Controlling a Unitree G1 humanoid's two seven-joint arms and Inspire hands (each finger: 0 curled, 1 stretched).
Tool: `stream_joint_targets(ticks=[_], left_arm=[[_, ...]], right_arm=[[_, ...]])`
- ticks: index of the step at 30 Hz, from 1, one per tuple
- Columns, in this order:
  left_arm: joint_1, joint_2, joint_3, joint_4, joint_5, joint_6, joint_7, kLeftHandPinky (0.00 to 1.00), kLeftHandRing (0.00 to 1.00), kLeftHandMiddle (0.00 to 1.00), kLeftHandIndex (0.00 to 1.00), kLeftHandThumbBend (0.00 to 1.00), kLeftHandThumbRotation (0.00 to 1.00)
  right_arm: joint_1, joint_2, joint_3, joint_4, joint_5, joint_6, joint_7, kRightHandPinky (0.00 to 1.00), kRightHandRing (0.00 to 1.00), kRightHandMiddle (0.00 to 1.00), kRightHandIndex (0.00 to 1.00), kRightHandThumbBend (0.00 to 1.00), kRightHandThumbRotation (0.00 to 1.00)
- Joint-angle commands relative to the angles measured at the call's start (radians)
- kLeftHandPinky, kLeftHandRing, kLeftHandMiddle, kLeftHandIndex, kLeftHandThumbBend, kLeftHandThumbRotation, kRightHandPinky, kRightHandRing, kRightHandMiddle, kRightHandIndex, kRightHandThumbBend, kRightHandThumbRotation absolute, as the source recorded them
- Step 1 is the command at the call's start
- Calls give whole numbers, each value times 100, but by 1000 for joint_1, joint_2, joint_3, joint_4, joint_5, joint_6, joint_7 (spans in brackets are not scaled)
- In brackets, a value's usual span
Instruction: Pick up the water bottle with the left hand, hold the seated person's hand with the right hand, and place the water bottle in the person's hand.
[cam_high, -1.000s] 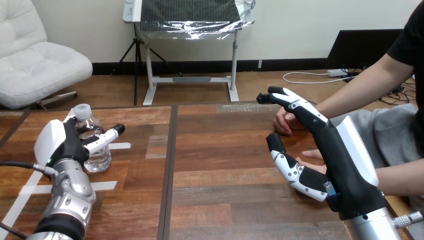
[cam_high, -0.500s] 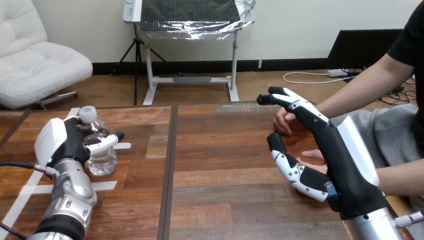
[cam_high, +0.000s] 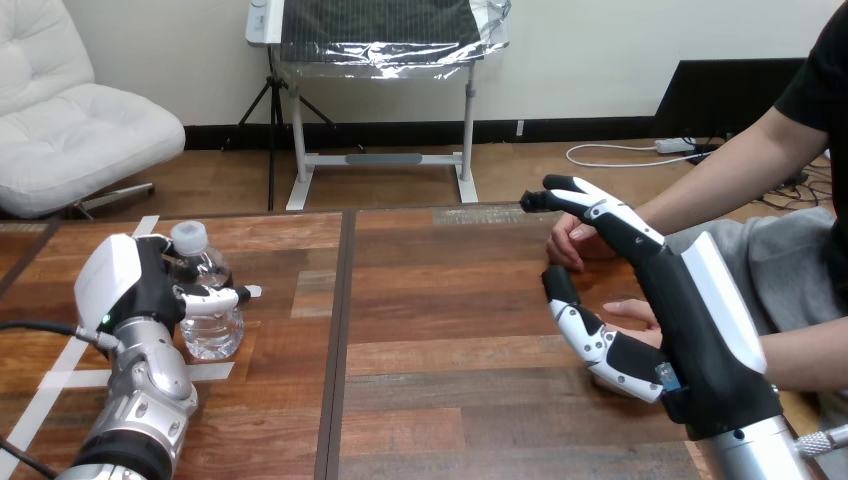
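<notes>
A clear water bottle (cam_high: 207, 300) with a pale cap stands upright at the table's left. My left hand (cam_high: 140, 290) is shut on the bottle, its thumb and fingers curled round the body. At the right, my right hand (cam_high: 660, 310) is open, fingers bent with their tips hooking to the left, thumb spread toward the table's middle. The person's hand (cam_high: 568, 240) rests curled on the table just beyond my right fingertips. A second hand of the person (cam_high: 632, 312) lies behind my right palm, mostly hidden; I cannot tell whether they touch.
White tape strips (cam_high: 60, 378) mark the wooden table (cam_high: 440, 330) at the left. A dark seam (cam_high: 340, 330) runs down the tabletop between the two hands. The person's forearm (cam_high: 720, 180) reaches in from the upper right.
My left hand has closed round the bottle and carried it a little right and nearer. My right hand has edged slightly to the right.
</notes>
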Motion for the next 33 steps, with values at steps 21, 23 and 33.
stream_joint_targets(ticks=[21, 23, 33], left_arm=[[-40, 4, -39, 30, 13, -37, 34, 37, 42, 47, 51, 74, 0], [-40, 2, -40, 33, 14, -35, 37, 37, 42, 47, 51, 73, 0], [-29, -5, -50, 34, 16, -47, 65, 36, 41, 46, 50, 72, 0]], right_arm=[[-22, -17, -27, -39, 40, -26, 9, 85, 87, 87, 75, 20, 0], [-23, -18, -27, -36, 46, -30, 12, 85, 87, 87, 75, 20, 0], [-26, -24, -33, -27, 52, -50, 15, 86, 87, 87, 75, 19, 0]])
